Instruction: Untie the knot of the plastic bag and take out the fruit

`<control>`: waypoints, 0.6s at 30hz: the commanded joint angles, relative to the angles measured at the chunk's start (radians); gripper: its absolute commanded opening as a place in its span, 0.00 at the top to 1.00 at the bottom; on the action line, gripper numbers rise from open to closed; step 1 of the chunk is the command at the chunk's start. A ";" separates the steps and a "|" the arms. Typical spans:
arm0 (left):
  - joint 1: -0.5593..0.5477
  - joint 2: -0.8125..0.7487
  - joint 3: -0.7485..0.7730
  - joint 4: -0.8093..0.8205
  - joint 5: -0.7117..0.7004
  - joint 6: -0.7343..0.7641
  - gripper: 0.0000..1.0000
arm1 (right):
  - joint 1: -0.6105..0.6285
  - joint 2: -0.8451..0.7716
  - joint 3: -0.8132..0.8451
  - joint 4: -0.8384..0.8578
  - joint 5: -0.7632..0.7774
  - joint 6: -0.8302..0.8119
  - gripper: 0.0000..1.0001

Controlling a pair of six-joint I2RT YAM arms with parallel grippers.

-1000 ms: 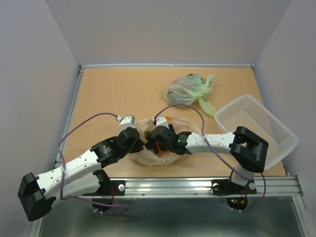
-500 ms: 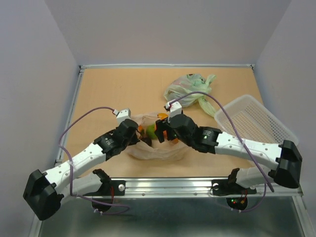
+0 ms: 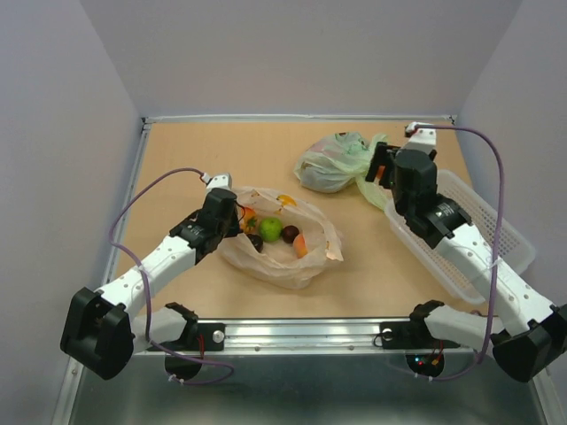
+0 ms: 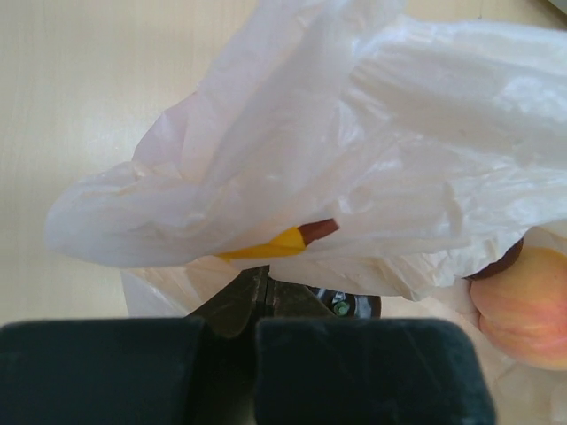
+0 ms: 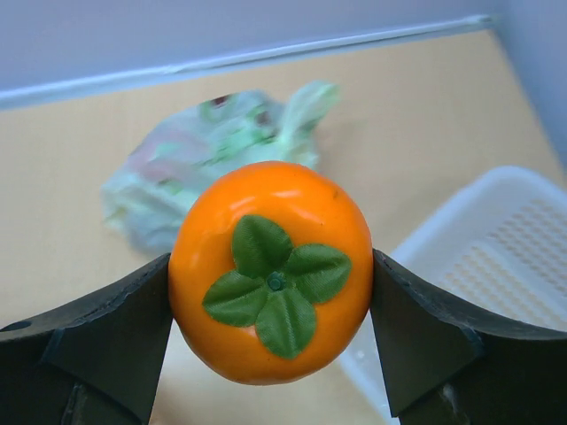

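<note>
The translucent white plastic bag (image 3: 312,258) lies with its mouth spread wide; no knot shows. Inside are a green fruit (image 3: 271,228), a dark fruit (image 3: 290,234) and an orange one (image 3: 299,245). My left gripper (image 3: 237,221) is shut on the bag's left edge; in the left wrist view its jaws (image 4: 263,285) meet under the bag film (image 4: 372,150), with a peach (image 4: 524,305) at right. My right gripper (image 3: 381,171) is shut on an orange persimmon (image 5: 270,266) and holds it in the air between the green bag and the basket.
A pale green tied bag (image 3: 332,161) lies at the back centre and also shows in the right wrist view (image 5: 208,150). A white mesh basket (image 3: 500,235) stands at the right edge, its rim in the right wrist view (image 5: 478,190). A raised rim borders the table.
My right gripper has lifted the persimmon out of the bag and swung to the back right. The bag's mouth now lies wide open. My left gripper moved slightly back, still holding the edge.
</note>
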 commanded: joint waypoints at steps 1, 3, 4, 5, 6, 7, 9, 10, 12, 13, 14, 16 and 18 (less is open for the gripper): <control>0.007 -0.028 0.010 0.079 0.061 0.094 1.00 | -0.197 -0.035 0.005 -0.024 0.047 -0.042 0.62; 0.007 -0.069 -0.002 0.091 0.095 0.126 1.00 | -0.269 -0.032 -0.044 -0.036 0.015 -0.020 0.62; 0.007 -0.089 -0.017 0.102 0.113 0.137 1.00 | -0.336 -0.024 -0.065 -0.037 0.004 -0.010 0.62; 0.007 -0.130 -0.025 0.107 0.120 0.151 1.00 | -0.368 -0.015 -0.102 -0.037 -0.030 0.009 0.62; 0.007 -0.152 -0.043 0.116 0.123 0.157 1.00 | -0.424 -0.004 -0.122 -0.037 -0.045 0.016 0.62; 0.007 -0.175 -0.054 0.119 0.124 0.162 1.00 | -0.446 0.008 -0.137 -0.037 -0.053 0.023 0.61; 0.007 -0.243 -0.088 0.133 0.127 0.159 1.00 | -0.481 0.049 -0.173 -0.037 -0.079 0.047 0.54; 0.007 -0.264 -0.100 0.140 0.147 0.159 1.00 | -0.512 0.061 -0.182 -0.037 -0.094 0.056 0.51; 0.007 -0.318 -0.119 0.147 0.161 0.151 1.00 | -0.532 0.094 -0.194 -0.037 -0.111 0.075 0.42; 0.007 -0.332 -0.131 0.151 0.173 0.142 1.00 | -0.547 0.104 -0.203 -0.037 -0.123 0.092 0.37; 0.007 -0.350 -0.133 0.154 0.178 0.139 1.00 | -0.555 0.112 -0.207 -0.037 -0.127 0.098 0.26; 0.005 -0.358 -0.137 0.174 0.190 0.136 1.00 | -0.564 0.131 -0.210 -0.037 -0.133 0.112 0.13; 0.007 -0.349 -0.134 0.190 0.192 0.142 1.00 | -0.566 0.143 -0.207 -0.039 -0.156 0.113 0.00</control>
